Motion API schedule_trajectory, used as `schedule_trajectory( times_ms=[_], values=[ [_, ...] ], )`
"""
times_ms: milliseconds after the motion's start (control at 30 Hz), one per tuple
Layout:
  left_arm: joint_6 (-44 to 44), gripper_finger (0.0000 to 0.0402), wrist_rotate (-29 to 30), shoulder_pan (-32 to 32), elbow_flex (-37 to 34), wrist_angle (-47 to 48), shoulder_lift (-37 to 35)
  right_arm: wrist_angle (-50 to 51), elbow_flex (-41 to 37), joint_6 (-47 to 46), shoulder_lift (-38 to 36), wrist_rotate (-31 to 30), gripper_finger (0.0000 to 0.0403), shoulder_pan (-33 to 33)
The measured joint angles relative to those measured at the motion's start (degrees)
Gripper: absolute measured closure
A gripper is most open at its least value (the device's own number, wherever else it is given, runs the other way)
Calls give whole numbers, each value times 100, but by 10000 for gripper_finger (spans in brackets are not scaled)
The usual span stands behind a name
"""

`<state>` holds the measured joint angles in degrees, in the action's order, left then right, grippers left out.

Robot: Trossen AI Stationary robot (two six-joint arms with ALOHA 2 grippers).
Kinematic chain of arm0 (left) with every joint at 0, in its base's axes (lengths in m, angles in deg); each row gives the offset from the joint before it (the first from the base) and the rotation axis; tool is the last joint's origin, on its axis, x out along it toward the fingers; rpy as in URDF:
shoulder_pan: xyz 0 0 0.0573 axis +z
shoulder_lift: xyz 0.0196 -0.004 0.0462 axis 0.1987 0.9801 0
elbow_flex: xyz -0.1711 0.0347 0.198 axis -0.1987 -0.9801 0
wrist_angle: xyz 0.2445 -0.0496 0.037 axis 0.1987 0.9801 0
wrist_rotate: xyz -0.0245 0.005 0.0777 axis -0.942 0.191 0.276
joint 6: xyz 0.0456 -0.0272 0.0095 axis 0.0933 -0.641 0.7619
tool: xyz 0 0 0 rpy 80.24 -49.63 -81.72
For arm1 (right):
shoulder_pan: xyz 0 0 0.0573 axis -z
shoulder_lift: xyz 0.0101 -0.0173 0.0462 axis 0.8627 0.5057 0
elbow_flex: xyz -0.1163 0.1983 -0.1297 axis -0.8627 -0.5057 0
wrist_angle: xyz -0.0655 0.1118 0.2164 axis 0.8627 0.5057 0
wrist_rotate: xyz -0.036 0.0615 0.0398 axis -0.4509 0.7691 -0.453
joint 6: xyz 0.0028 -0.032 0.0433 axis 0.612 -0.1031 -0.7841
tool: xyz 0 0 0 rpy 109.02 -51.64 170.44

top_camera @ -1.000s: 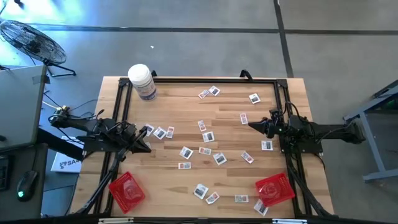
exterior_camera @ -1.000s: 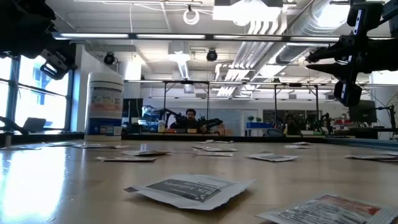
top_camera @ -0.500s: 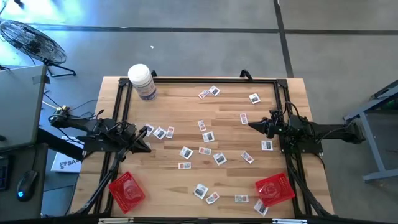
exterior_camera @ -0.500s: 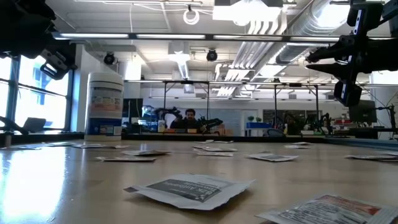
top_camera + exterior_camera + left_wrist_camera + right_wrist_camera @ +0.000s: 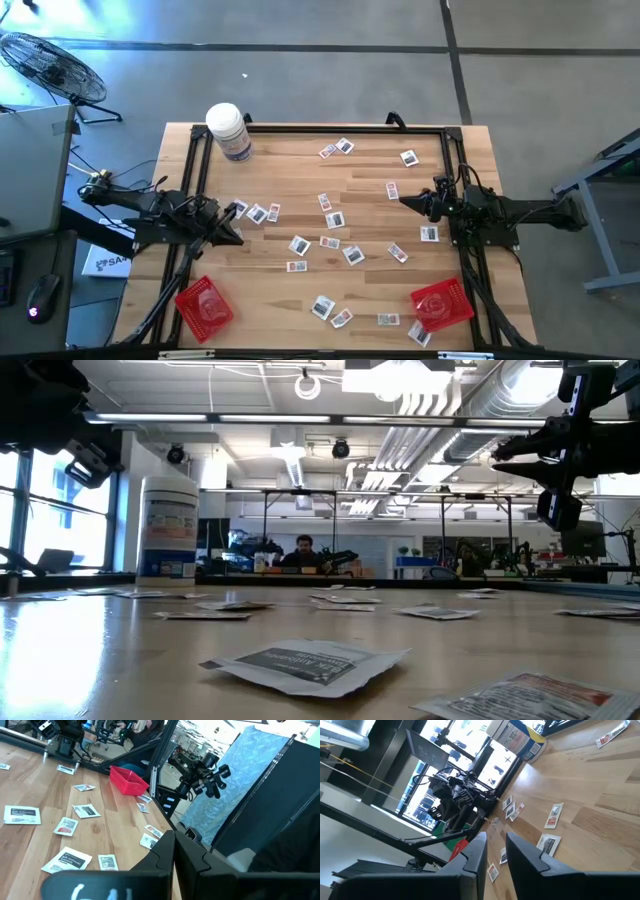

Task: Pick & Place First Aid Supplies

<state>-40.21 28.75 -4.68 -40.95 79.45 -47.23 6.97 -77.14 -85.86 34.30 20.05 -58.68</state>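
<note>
**Evidently pre-pick: both arms parked, packets not yet collected**

No packet is held by either arm. The left gripper (image 5: 234,222) is parked over the table's left edge, fingers pressed together w/ nothing between them, as seen in the left wrist view (image 5: 172,857). The right gripper (image 5: 407,201) is held above the right side of the table, jaws a little apart and empty, a narrow gap being visible in the right wrist view (image 5: 495,851).

The first aid packets (image 5: 329,217) are scattered flat across the wooden tabletop (image 5: 290,180), approx. twenty, mostly mid-table. One packet (image 5: 257,213) lies just beside the left gripper; another (image 5: 428,233) lies near the right gripper. Two red trays are seen at the near corners: left tray (image 5: 204,304) and right tray (image 5: 441,303). Whether anything is already in them cannot be told. A white bottle (image 5: 229,131) stands at the far left corner, not part of the job.

Step judged: start of a pick, nothing grasped yet. Next move prob. calls for the left jaws to be opened, a nearby packet to be approached from above, and a low pinch, since the packets are thin and flat on the wood; an edge grip may be needed.
</note>
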Motion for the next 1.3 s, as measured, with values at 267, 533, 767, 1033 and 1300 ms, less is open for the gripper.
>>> schedule_trajectory(
  times_ms=[267, 533, 767, 1033, 1300],
  values=[
    [520, 399, 1656, 0, 0, -71, -2, 1, 2, 0, 0, 0, 339, 0],
    [501, 399, 2894, 0, 4, -55, 0, 1, 1, 0, 0, -2, 339, -1],
    [558, 399, 5178, 2, 17, -44, 0, 1, 1, 0, 0, -2, 339, -1],
    [611, 399, 6262, 2, 8, -25, 0, 1, 1, 0, 0, -1, 339, -1],
    [496, 399, 6421, 2, -3, -21, 0, 1, 1, 0, 0, 0, 339, -1]
  ],
)
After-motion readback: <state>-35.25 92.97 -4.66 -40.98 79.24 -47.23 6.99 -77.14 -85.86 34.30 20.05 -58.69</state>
